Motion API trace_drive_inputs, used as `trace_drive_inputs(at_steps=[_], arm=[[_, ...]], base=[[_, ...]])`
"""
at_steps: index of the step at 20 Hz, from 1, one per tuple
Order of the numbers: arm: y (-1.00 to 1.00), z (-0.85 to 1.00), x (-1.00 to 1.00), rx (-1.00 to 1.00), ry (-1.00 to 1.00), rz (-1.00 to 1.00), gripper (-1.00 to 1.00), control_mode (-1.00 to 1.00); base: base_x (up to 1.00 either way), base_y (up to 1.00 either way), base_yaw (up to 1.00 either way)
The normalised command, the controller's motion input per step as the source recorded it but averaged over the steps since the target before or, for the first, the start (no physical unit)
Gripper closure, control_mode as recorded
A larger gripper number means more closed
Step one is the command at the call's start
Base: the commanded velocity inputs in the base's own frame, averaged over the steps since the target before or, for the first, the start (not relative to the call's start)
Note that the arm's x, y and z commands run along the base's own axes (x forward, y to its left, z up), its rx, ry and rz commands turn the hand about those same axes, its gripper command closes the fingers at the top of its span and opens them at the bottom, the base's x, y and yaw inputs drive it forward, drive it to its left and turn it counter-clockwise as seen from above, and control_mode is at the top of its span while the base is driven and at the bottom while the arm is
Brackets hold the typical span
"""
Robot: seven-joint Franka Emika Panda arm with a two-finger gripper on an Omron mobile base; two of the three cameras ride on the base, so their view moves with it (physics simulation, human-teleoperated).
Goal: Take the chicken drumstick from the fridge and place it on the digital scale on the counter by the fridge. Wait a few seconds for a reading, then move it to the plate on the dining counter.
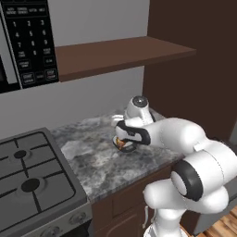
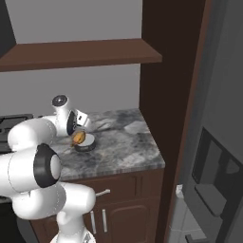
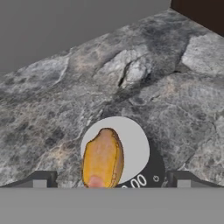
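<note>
The chicken drumstick (image 3: 103, 159), glossy orange-brown, lies on the round light top of the digital scale (image 3: 133, 144), whose dark front shows digits. The scale (image 2: 88, 142) stands on the short grey-marbled counter (image 2: 123, 142), with the drumstick (image 2: 78, 138) on its left half. My gripper (image 3: 111, 180) hangs just above it, open, with its fingertips (image 3: 40, 179) wide on either side and apart from the meat. In the left base view the hand covers part of the scale (image 1: 129, 148) and the drumstick (image 1: 121, 143). The light-grey fridge (image 2: 213, 166) stands at the right, door open.
A stove (image 1: 28, 176) adjoins the counter on the left, with a microwave (image 1: 28, 41) above it. A dark brown shelf (image 1: 115, 53) runs over the counter. A tall dark cabinet panel (image 2: 166, 95) stands between the counter and the fridge.
</note>
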Motion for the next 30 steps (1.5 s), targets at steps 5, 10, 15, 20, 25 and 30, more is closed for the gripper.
trace_drive_inputs(at_steps=[5,10,15,20,25,30], arm=[[0.0,0.22,-0.28,0.03,0.0,0.0,-1.0,-1.0],[0.0,0.07,-0.22,0.0,0.0,0.0,-1.0,-1.0],[0.0,0.02,-0.16,0.0,0.0,0.0,-1.0,-1.0],[0.0,0.0,-0.1,0.0,0.0,0.0,-1.0,-1.0],[0.0,0.0,-0.04,0.0,0.0,0.0,-1.0,-1.0],[0.0,0.0,0.0,0.0,0.0,0.0,-1.0,-1.0]], base=[[0.0,0.0,0.0],[0.0,0.0,0.0],[0.0,0.0,0.0],[0.0,0.0,0.0],[0.0,0.0,0.0],[0.0,0.0,0.0]])
